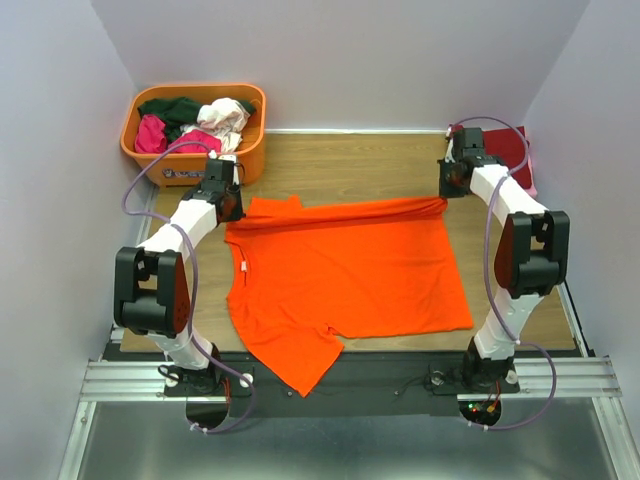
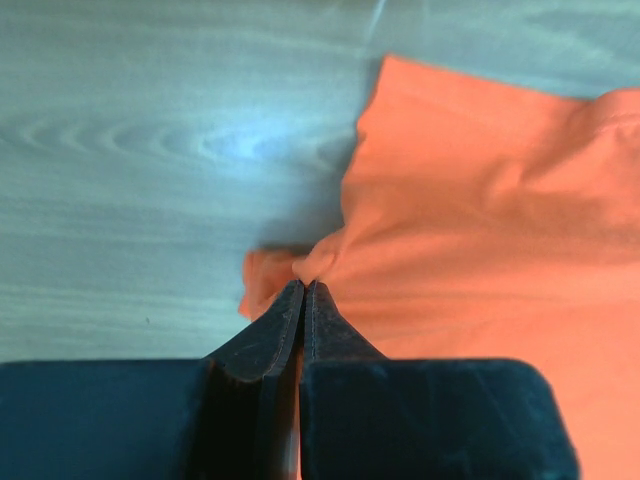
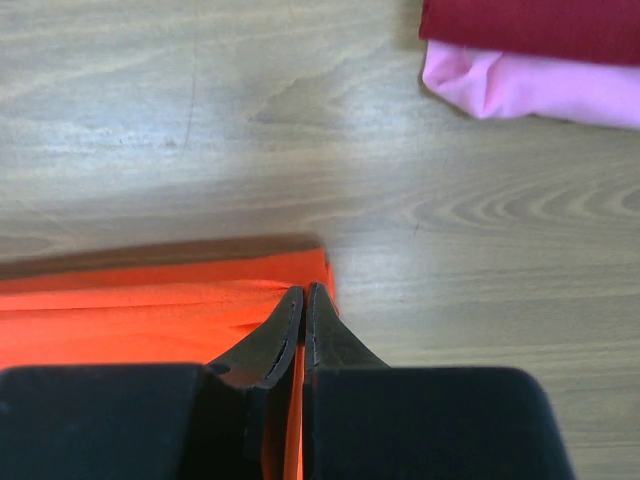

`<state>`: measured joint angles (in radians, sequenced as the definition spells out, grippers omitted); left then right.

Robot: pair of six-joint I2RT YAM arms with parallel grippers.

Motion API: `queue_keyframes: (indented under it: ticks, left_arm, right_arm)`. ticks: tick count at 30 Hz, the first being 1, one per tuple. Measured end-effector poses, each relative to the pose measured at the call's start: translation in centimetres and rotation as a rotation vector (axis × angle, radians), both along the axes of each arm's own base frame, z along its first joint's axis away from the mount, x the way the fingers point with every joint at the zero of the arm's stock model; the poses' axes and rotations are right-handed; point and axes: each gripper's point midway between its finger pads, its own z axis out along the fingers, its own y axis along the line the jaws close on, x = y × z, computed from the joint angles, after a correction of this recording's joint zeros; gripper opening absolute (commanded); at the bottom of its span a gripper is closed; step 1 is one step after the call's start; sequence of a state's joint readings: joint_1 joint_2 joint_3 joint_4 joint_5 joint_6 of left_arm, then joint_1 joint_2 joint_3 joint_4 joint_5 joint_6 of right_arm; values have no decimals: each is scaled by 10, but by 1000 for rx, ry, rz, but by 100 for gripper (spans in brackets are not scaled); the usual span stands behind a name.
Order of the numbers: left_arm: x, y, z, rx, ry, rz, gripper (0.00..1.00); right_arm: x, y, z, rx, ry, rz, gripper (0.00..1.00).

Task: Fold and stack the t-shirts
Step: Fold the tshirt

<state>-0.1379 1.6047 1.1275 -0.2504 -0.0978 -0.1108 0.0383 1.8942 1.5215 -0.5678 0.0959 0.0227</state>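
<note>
The orange t-shirt point(image 1: 350, 270) lies spread on the wooden surface point(image 1: 340, 165), with the collar to the left and the hem to the right. Its far edge is held at both ends. The left tool point(image 2: 303, 287) is closed on a small pinch of orange cloth at the far left corner. The right tool point(image 3: 304, 290) is closed on the far right corner, where the cloth looks doubled in thin layers.

I judge that the first danger is on the left side. Only a little bunch of cloth sits at the tips there, so a pull toward the near side may draw it out of the grip, and that corner would then drop. If the two arms do not travel at the same pace, the far edge goes slanted and the fold comes out crooked.

The near sleeve point(image 1: 300, 370) reaches past the near edge of the surface. It may drag or bunch under the body of the shirt when the far edge is carried over.

The folded dark red shirt point(image 3: 540, 28) and the pink shirt point(image 3: 520, 85) under it lie near the right tool, toward the far right. A wide swing of that arm could push this stack. The orange tub point(image 1: 252, 150) with more shirts point(image 1: 200, 120) stands just beside the left arm and could be knocked.
</note>
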Motion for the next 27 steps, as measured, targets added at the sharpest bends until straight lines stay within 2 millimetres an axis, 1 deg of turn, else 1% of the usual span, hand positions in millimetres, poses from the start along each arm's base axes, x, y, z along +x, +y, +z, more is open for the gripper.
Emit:
queue_keyframes:
  ticks: [3,6,12,17,22,27]
  left_arm:
    - [-7,0,-7,-7,28,13,0]
    - [-16,1,-9,-14,38,23,0]
    - [-31,2,-10,-29,49,43,0]
    - [-38,3,-16,-33,63,51,0]
    - [-47,1,-29,-51,90,63,0]
    - [-61,0,-48,-72,142,90,0]
  right_arm:
    - [-8,0,-1,1,7,-2,1]
    - [-13,0,-2,4,14,-6,1]
    - [-32,0,-12,15,48,-20,1]
    - [-43,0,-21,20,69,-30,1]
    - [-51,0,-33,28,92,-50,1]
    - [-50,0,-38,38,84,-68,1]
